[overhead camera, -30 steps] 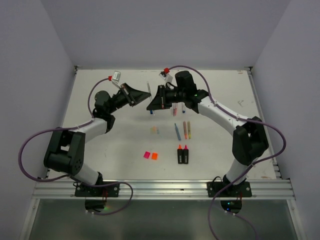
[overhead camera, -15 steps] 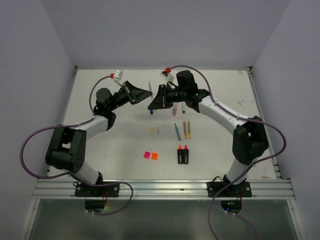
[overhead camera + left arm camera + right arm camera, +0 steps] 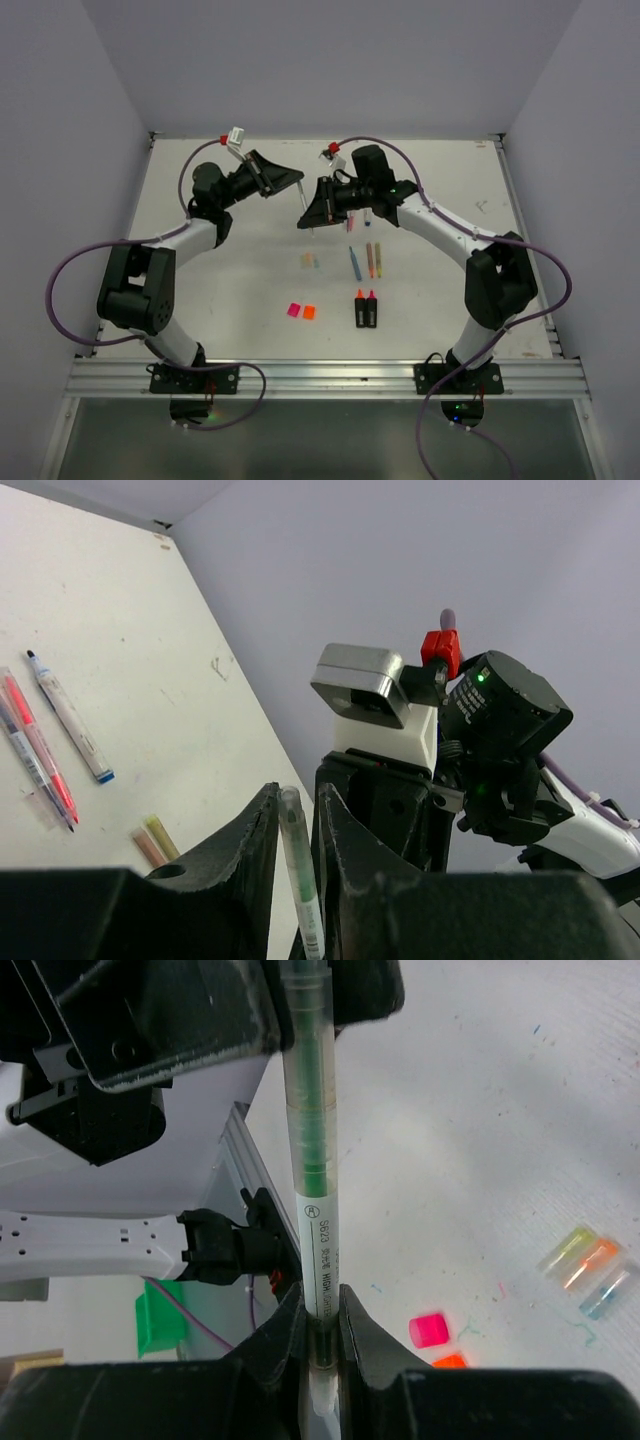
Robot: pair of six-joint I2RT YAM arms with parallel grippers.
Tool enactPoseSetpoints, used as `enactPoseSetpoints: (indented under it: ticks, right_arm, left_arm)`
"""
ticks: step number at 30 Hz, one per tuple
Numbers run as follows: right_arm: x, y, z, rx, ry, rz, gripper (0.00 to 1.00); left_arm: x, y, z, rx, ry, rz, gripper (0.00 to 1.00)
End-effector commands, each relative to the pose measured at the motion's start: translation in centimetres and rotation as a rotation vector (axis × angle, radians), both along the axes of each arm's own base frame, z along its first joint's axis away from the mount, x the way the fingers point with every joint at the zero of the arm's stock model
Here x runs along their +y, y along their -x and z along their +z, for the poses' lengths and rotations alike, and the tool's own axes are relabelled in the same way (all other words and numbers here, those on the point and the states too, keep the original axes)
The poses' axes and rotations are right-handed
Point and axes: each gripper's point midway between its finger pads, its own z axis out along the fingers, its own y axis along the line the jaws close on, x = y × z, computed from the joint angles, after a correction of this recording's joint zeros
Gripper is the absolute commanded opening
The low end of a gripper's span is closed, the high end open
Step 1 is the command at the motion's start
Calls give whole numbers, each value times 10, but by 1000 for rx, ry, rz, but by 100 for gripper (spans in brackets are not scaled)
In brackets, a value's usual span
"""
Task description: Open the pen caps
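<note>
Near the far edge, the green pen [image 3: 311, 1140] stretches straight from the left gripper [image 3: 297, 805] to the right gripper [image 3: 320, 1312]. Only the right one squeezes its end tight.

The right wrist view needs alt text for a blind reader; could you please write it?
The right gripper clamps a clear green-ink pen that runs straight up to the left gripper at the top edge. On the white table to the right lie a pink cap, an orange cap and three thin translucent caps.
</note>
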Motion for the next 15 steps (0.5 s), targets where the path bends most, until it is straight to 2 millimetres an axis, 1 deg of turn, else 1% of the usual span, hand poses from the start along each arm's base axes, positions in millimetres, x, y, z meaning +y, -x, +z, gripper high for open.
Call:
enactPoseSetpoints:
  ticks: [1,4,10,15]
  right_arm:
    - [-4,18,-3,51,6,46,0]
    - [-3,18,-4,52,4,49,0]
    - [2,12,-1,46,-9,53,0]
    - [6,8,0,61,-24,56,0]
  left_arm:
    - [4,-11,26,-109,5,22,24]
    - [4,-11,26,-105,6,25,22]
    - [0,-4,20,-92,3,2,20]
    - [-2,0,18,-87,-5,-16,24]
